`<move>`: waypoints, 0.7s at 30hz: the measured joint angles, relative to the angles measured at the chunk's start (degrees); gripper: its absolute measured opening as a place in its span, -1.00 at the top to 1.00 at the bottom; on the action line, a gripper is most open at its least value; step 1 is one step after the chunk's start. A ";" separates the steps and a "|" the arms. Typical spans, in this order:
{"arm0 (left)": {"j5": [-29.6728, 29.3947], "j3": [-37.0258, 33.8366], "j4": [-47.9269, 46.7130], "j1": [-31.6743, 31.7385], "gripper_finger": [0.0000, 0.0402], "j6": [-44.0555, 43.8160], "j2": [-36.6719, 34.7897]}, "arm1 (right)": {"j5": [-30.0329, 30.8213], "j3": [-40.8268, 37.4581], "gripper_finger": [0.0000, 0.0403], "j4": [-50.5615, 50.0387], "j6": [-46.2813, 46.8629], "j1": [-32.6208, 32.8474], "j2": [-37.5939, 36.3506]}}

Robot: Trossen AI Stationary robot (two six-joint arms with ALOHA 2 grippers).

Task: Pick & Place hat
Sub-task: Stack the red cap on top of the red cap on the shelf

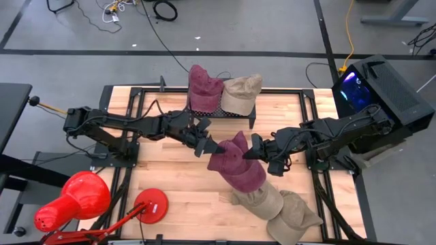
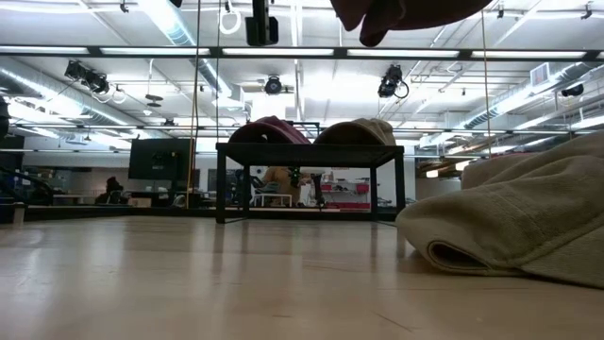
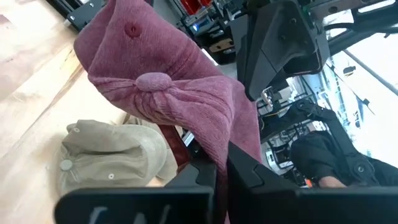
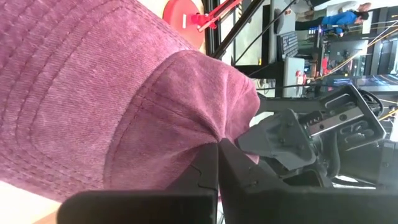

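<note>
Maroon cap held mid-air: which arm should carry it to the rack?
Probably left. Both grippers, left and right, pinch the maroon cap, but the left arm lies nearer the racked maroon cap.

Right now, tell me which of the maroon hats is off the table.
The maroon hat held up at mid-table, pinched between the left gripper and right gripper. The other maroon hat sits on the black rack.

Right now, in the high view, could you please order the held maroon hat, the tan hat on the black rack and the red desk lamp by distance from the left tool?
1. Held maroon hat, at the left tool, mid-table.
2. Tan hat on the black rack, at the far edge.
3. Red desk lamp, near-left corner.
</note>
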 joint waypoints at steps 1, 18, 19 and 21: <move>0.01 0.00 0.02 0.00 0.95 0.89 0.00 | 0.00 0.00 1.00 0.00 0.00 0.00 0.00; 1.72 0.02 -0.01 0.08 0.98 2.94 -0.64 | 0.02 -0.02 0.80 3.66 3.78 0.00 -0.17; 1.73 0.02 -0.26 0.26 0.98 3.18 -0.98 | 0.02 -0.02 0.78 4.06 3.82 0.00 -0.36; 1.73 0.02 -0.70 0.59 0.98 3.88 -1.82 | 0.02 -0.02 0.73 4.81 4.58 0.00 -0.95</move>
